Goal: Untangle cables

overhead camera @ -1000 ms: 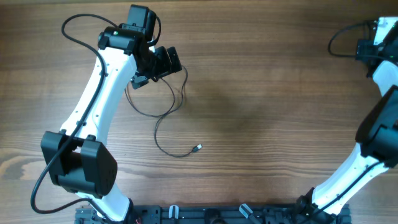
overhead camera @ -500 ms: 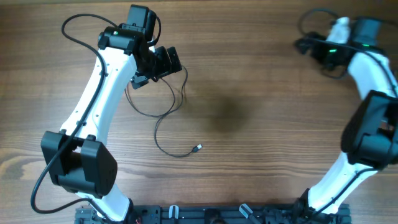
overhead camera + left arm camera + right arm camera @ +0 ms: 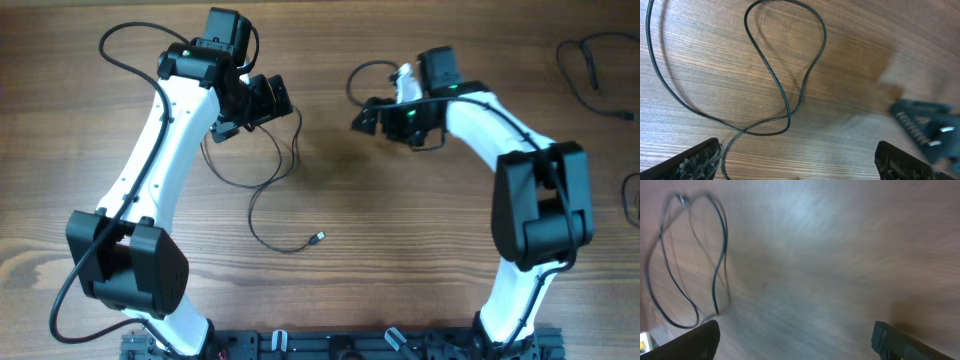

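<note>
Well, both hands are spread wide and empty. The left hand (image 3: pixel 268 100) hovers over the top of a thin black cable (image 3: pixel 272 172) lying looped on the desk (image 3: pixel 420 230). The right hand (image 3: pixel 362 118) is near, not touching it. The cable crosses itself twice, so I'd pinch one strand beside one crossing and slowly draw the plug end (image 3: pixel 318 237) clear. More cables (image 3: pixel 585 65) lie well apart.

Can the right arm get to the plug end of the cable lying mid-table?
Likely yes. The right arm holds its open fingers over bare wood; nothing lies between them and the plug end, and the left arm is off to the side.
</note>
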### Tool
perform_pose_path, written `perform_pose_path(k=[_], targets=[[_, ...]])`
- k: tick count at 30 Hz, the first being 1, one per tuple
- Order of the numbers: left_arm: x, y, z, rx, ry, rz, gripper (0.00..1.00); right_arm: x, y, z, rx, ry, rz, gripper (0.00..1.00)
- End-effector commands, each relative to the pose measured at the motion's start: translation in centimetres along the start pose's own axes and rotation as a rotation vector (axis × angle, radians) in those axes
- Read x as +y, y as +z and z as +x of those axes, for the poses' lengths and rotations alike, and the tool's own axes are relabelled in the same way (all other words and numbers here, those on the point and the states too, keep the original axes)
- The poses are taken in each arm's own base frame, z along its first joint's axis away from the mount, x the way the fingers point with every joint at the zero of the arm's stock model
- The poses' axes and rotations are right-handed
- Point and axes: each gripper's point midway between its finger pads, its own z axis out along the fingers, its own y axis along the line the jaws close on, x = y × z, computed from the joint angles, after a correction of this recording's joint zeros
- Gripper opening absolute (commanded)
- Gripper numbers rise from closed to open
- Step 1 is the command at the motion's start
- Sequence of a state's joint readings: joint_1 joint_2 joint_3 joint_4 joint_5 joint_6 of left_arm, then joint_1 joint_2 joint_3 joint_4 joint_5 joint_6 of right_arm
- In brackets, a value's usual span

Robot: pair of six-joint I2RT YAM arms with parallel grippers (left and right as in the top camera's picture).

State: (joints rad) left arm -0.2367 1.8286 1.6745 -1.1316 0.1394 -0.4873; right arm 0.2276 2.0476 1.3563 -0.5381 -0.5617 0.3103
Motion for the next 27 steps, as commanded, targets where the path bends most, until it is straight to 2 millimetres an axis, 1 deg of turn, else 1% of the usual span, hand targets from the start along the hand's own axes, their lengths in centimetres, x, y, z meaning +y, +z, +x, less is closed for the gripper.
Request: perform_pose_path(k=[1,2,4,5,9,11,14,18,20,23,25,27], targets=[[0.4,0.4,-0.1,-0.006,0.012,-0.023,1.0,1.1,2.0,2.6,0.048,0.028,0.052,1.0],[0.7,0.4,-0.2,-0.008,0.01,-0.032,1.0,1.5,2.3,3.1,0.06,0.025,0.051,1.0],[1.3,0.3,0.3,0.016,-0.001,-0.052,1.0,2.7,3.1,4.1,0.083,0.022,0.048,1.0],[2.0,0.2,0.6,0.036,-0.013,-0.067,1.0,3.9,3.9,4.8,0.09,0.013,0.037,1.0],[3.4,0.0,0.5,0.049,-0.049,-0.085,1.0,6.7,5.1,4.9,0.066,-0.075,-0.005,1.0],[4.4,-0.1,-0.1,0.035,-0.068,-0.106,1.0,8.0,5.6,5.0,0.052,-0.113,-0.025,1.0],[6.6,-0.6,-1.2,0.012,-0.116,-0.146,1.0,9.9,6.3,5.3,0.037,-0.153,-0.054,1.0],[9.5,-1.4,-2.1,0.008,-0.196,-0.163,1.0,11.3,7.2,5.9,0.019,-0.146,-0.043,1.0],[11.4,-1.8,-2.5,0.01,-0.249,-0.17,1.0,12.3,7.7,6.2,0.003,-0.18,-0.041,1.0],[13.3,-2.2,-2.7,0.023,-0.317,-0.16,1.0,13.7,8.3,6.7,-0.02,-0.227,-0.042,1.0],[14.3,-2.5,-2.7,0.028,-0.35,-0.156,1.0,14.2,8.6,6.7,-0.048,-0.251,-0.019,1.0],[15.3,-2.7,-2.8,0.029,-0.379,-0.161,1.0,13.7,9.1,6.4,-0.101,-0.27,0.058,1.0]])
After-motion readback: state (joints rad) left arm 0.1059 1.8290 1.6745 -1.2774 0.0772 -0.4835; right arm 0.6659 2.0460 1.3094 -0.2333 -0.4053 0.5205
